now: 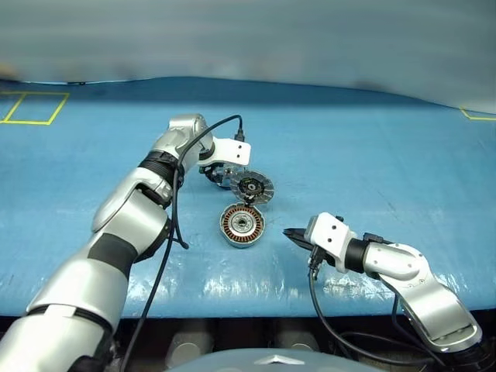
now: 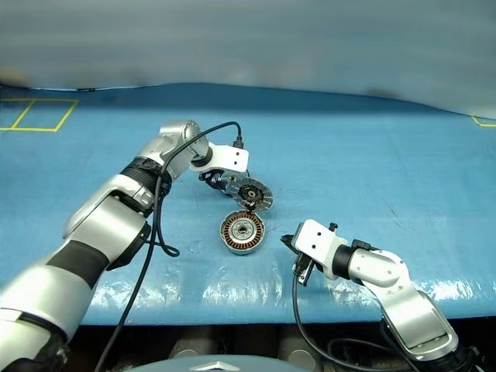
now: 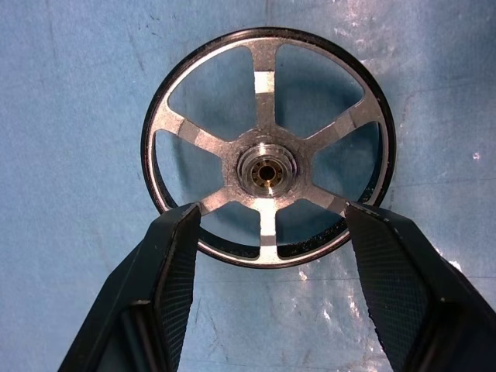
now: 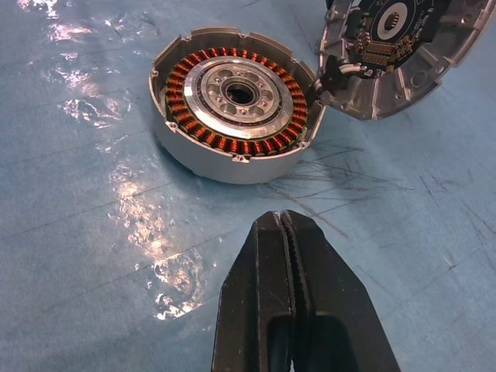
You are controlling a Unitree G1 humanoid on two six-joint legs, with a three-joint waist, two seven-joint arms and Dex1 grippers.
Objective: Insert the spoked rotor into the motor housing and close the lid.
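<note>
Left gripper [image 3: 267, 256]: its two black fingers [image 3: 167, 287] stand apart, one at each side of the spoked rotor's near rim, touching or just short of it (the wrist view does not settle whether they press on it).
Spoked rotor [image 3: 267, 147]: a dark ring with silvery spokes running to a silvery hub, seen face-on in the left wrist view with the blue counter behind it, its lower rim between the left fingertips.
Motor housing [image 1: 242, 224]: sits open on the blue counter [image 1: 372, 155], mouth up, the copper-coloured windings circling a silver hub; it lies between the two arms, nearer the right one.
Lid [image 1: 253, 187]: tilted up on edge just beyond the housing, its inner face with the grey segmented ring and dark centre turned toward the camera; its lower edge meets or nearly meets the housing's far rim, and the left gripper is right beside it.
Right gripper [image 4: 288, 232]: fingers pressed together with nothing between them, pointing toward the housing from its right, near it but apart.
Counter: blue covering, glossy in patches, yellow tape lines at the far corners.
</note>
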